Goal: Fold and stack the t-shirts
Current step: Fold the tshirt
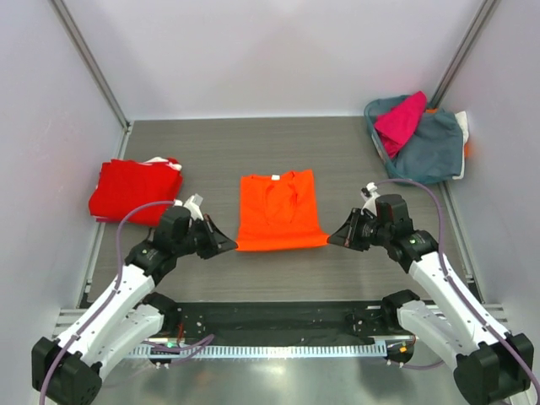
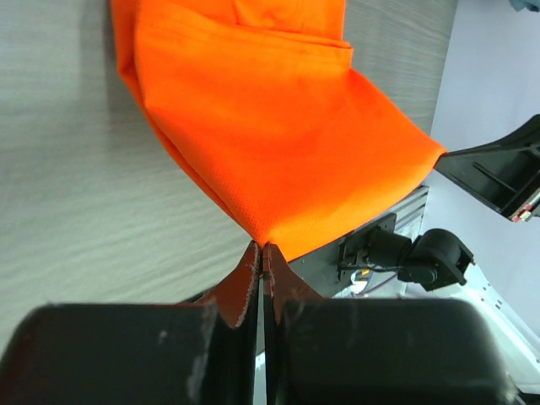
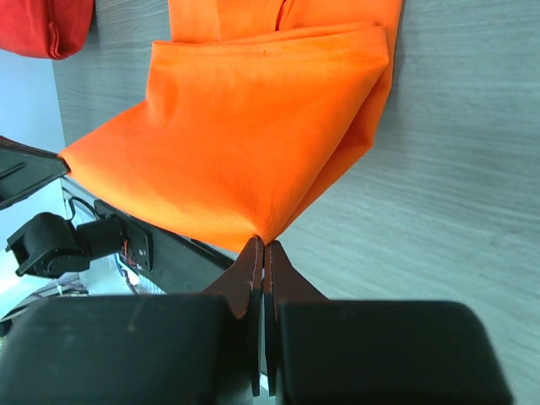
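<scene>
The bright orange t-shirt lies in the middle of the table, sides folded in, its near hem lifted. My left gripper is shut on the shirt's near left corner. My right gripper is shut on its near right corner. The hem stretches taut between them, well above the table. The red t-shirt lies folded at the left; a corner of it shows in the right wrist view. The magenta t-shirt lies on a pile at the back right.
A grey-blue cloth fills a bin at the back right corner, under the magenta shirt. White walls close in the table on three sides. A black rail runs along the near edge between the arm bases.
</scene>
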`<state>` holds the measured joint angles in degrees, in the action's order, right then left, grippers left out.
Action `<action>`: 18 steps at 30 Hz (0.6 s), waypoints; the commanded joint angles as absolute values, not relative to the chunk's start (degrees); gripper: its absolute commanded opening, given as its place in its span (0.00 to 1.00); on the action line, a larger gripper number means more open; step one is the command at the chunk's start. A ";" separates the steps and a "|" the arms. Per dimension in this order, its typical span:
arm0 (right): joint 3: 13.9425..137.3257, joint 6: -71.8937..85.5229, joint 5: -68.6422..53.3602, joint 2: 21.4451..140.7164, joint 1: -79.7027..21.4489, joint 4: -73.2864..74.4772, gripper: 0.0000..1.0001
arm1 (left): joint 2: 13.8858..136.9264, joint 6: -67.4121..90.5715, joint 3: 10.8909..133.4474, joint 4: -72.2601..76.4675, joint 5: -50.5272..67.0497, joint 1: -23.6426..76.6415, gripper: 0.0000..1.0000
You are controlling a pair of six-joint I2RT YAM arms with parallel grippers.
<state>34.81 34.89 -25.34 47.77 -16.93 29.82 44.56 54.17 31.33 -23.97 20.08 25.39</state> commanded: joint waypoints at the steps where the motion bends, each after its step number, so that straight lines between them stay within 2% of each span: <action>1: 36.90 35.33 -23.12 44.83 -17.05 34.98 0.01 | 41.05 56.51 30.50 -29.87 19.25 25.40 0.00; 7: 40.86 34.63 -21.54 46.58 -17.05 36.30 0.01 | 40.95 56.69 32.69 -31.03 18.72 25.40 0.00; 18: 52.89 30.33 -14.77 59.84 -16.88 36.12 0.01 | 50.34 55.37 42.08 -30.41 14.95 25.31 0.00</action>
<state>47.33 33.04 -19.38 58.02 -17.19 36.27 48.10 56.80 37.43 -29.52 17.87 25.50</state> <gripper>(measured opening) 0.027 0.005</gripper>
